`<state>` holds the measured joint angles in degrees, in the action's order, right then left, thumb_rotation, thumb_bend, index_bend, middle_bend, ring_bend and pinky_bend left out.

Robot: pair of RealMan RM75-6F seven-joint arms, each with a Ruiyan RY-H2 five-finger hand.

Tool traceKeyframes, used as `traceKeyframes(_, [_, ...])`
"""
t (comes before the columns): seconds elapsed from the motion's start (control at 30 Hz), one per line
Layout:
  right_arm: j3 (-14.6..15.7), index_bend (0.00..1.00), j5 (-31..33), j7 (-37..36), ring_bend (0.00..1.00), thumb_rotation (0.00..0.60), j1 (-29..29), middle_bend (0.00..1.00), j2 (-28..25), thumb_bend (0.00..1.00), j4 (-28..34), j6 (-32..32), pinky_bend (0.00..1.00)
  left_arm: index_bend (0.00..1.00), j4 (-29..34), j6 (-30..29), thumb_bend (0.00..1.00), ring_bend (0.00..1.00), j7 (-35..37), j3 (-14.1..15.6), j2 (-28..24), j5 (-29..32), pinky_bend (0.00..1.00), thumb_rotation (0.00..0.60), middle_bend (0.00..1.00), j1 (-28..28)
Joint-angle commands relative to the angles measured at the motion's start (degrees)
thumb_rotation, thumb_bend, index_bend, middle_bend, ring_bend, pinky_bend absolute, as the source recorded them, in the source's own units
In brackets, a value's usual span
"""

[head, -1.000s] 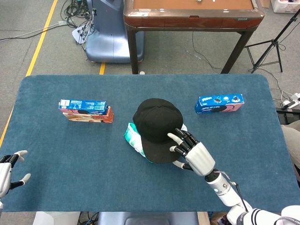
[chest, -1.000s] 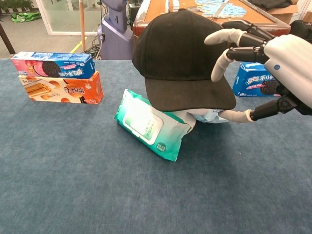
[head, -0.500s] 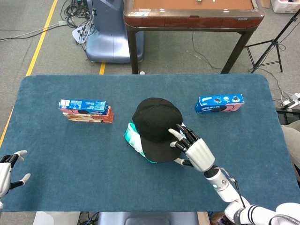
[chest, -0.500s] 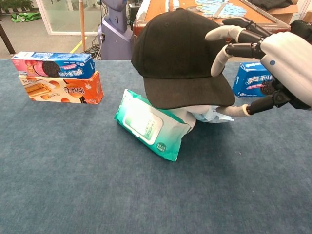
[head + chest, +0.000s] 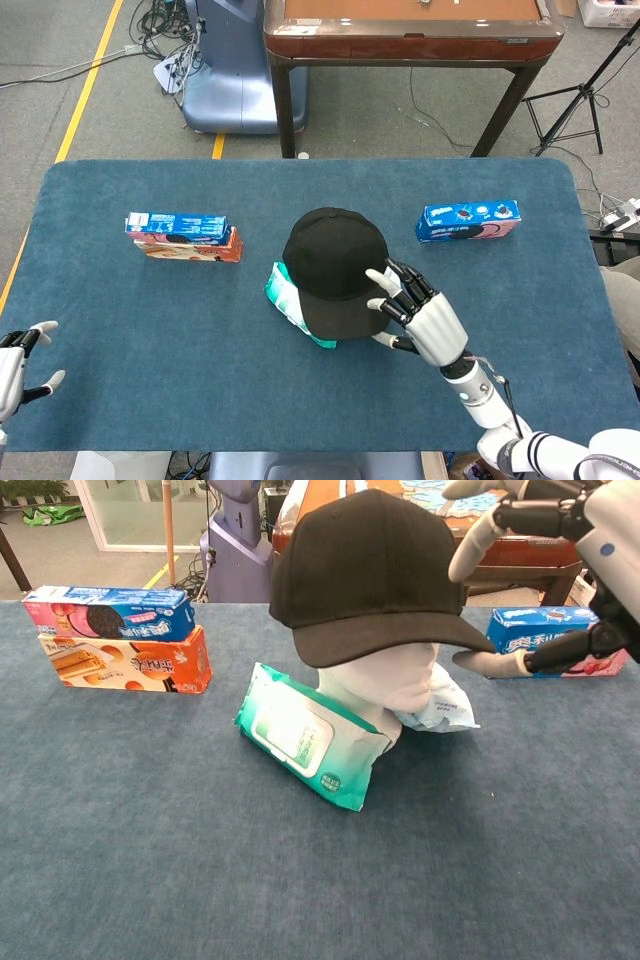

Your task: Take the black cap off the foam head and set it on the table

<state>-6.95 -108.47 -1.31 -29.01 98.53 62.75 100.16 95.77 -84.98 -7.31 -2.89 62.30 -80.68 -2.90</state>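
Head view: the right hand (image 5: 425, 315) is seen at the brim of the black cap (image 5: 335, 262), fingers apart; whether the brim is pinched cannot be told. Chest view: the brim has been raised, and the foam head (image 5: 385, 680) left of the hand is now exposed, so removal is judged begun.

Blue-carpeted table (image 5: 120, 330) with boxes, a wipes pack and a foam head.

Near the left edge, an orange biscuit box (image 5: 125, 666) lies flat on the table, a blue cookie box (image 5: 108, 613) stacked on top of it. At the middle, a green wipes pack (image 5: 305, 735) lies tilted against a white foam head (image 5: 385, 685), with a pale blue packet (image 5: 445, 705) just beside the head on the other side. Towards the right edge, well apart from these, another blue cookie box (image 5: 468, 220) rests on the cloth.
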Motion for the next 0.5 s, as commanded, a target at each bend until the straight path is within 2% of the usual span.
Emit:
traceKeyframes(0.03, [-0.47,0.48,0.19,-0.12,0.06,0.6,-0.4,0.22,-0.08,0.16,0.19,0.35,0.2,0.27,-0.01,0.03,0.16,0.31,-0.07,-0.02,0.03,0.05,0.61,0.6,0.4,-0.02])
traceKeyframes(0.27, [-1.3,0.51,1.37,-0.17,0.06,0.6,-1.36,0.23,-0.22,0.28,0.35,-0.32,0.2,0.27,0.02,0.09,0.16,0.31,-0.15,-0.05,0.06,0.15,0.61,0.6,0.4,-0.03])
traceKeyframes(0.5, [-1.37,0.53,3.31,-1.2,0.06,0.6,-1.81,0.24,-0.44,0.35,0.89,-2.07,0.2,0.27,0.03,0.12,0.16,0.31,-0.17,-0.04,0.05,0.15,0.61,0.6,0.4,-0.03])
